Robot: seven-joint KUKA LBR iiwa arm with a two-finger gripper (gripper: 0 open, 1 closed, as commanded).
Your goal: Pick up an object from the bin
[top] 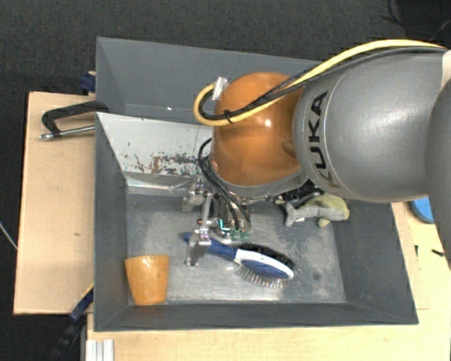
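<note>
My gripper (pixel 218 240) hangs below the arm's orange cover, down near the bin floor left of the middle. Its fingers stand apart, open. One metal finger (pixel 198 248) reaches the floor at the left end of a brush (pixel 256 262) with a blue handle and a white oval head of dark bristles. The brush lies flat, its handle pointing left under the gripper and its head to the lower right. An orange plastic cup (pixel 147 279) lies on its side in the near left corner, well apart from the gripper.
A cream and white toy-like thing (pixel 320 209) lies at the right of the bin floor, partly under the arm. The arm and its orange cover hide the bin's back middle. Bare floor shows between cup and brush.
</note>
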